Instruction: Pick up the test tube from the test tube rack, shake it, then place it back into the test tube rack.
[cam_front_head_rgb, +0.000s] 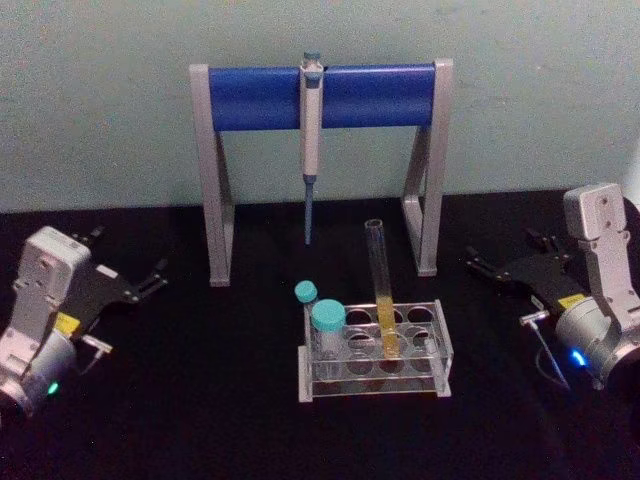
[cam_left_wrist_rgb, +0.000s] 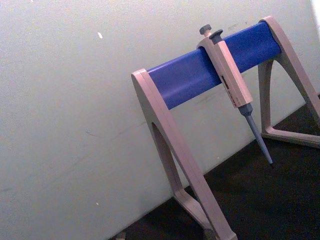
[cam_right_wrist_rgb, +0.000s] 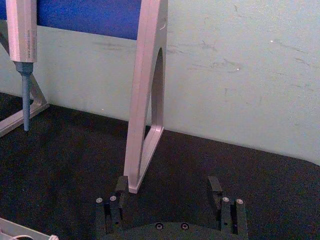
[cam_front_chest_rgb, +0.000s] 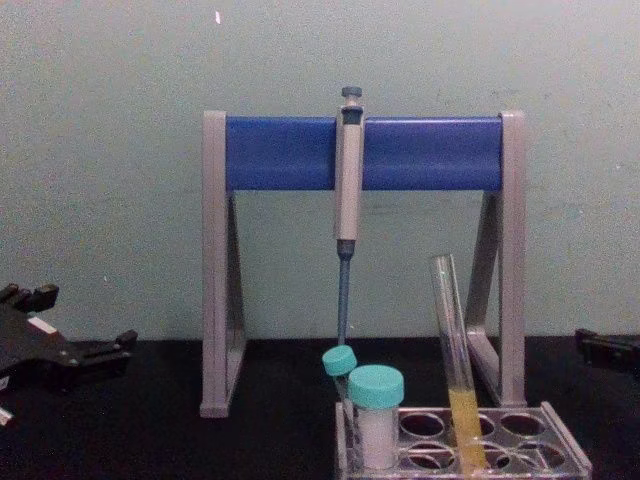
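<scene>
The test tube rack stands on the black table in front of me, near the middle. The test tube rises from one of its centre holes, leaning slightly, with yellow-orange liquid in its lower part; from the chest view the test tube sits in the test tube rack at the lower right. My left gripper rests open at the far left, well away from the rack. My right gripper rests open at the right, also apart from it; its fingers hold nothing.
A grey-and-blue pipette stand stands behind the rack against the wall, with a pipette hanging from its bar. A wide teal-capped tube and a thin teal-capped tube occupy the rack's left side.
</scene>
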